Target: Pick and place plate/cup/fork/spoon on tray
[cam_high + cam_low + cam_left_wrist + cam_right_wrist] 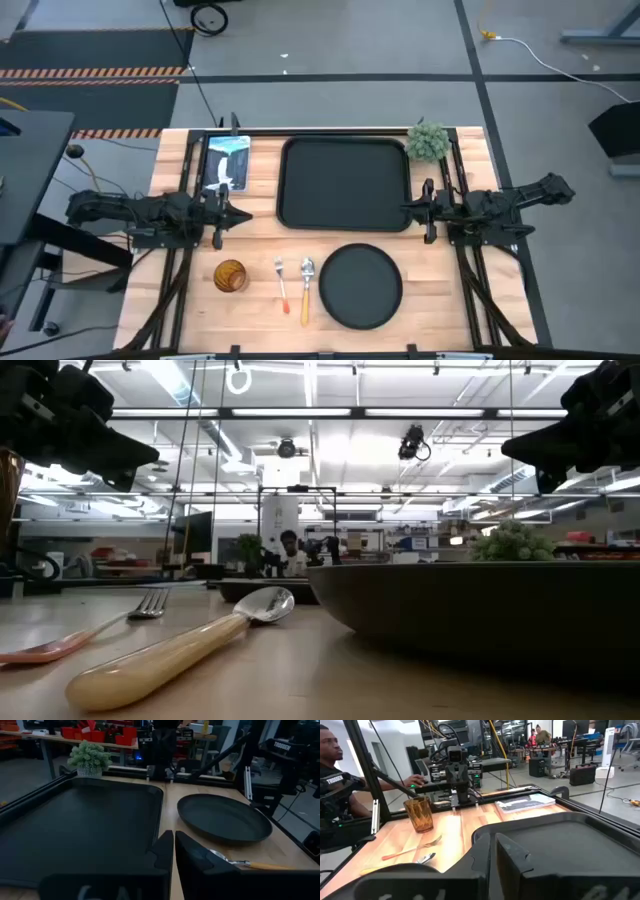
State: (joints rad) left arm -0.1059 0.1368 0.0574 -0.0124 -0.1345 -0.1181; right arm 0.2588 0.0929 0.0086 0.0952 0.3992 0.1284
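Nearest target: round matte black plate, at the table's front edge (right of centre).
Closer arm: right gripper, fingers together, holding nothing.
Left gripper: fingers together, holding nothing.

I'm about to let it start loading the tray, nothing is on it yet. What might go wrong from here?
The fork and spoon lie side by side, close together, so grabbing one may knock the other. The plate sits right beside the spoon and could get bumped too. The cup stands upright and might tip if a pincer clips it. Both pincers, left and right, wait shut beside the tray.
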